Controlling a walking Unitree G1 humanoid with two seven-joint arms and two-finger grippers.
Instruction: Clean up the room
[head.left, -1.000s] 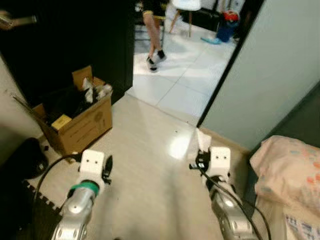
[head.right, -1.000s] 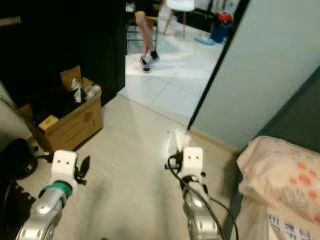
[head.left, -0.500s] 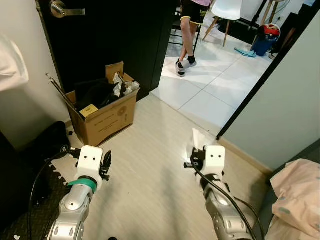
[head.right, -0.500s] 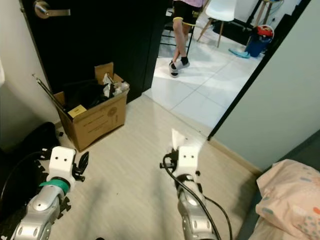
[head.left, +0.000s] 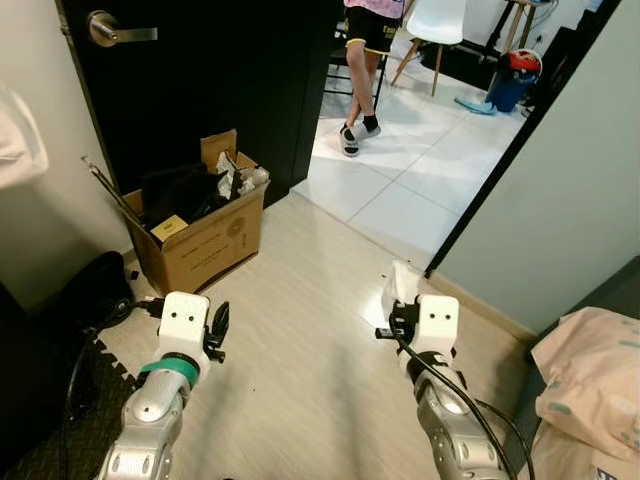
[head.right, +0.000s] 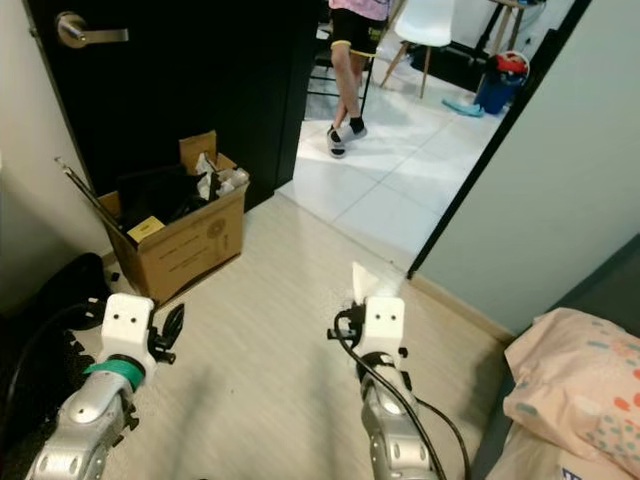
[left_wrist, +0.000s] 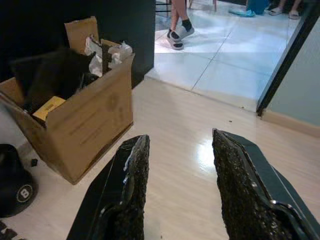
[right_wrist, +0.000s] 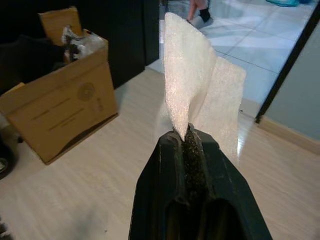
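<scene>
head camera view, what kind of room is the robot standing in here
Most likely a bedroom in a home: a pillow lies at the right, a dark door stands open onto a tiled room with a white chair, and a cardboard box of clutter sits on the floor.

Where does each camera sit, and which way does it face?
Head eyes: high, looking down at the floor, both arms, box and doorway.
Left wrist: along the open left gripper toward the box.
Right wrist: along the right gripper, shut on a white sheet.
All share the box.
</scene>
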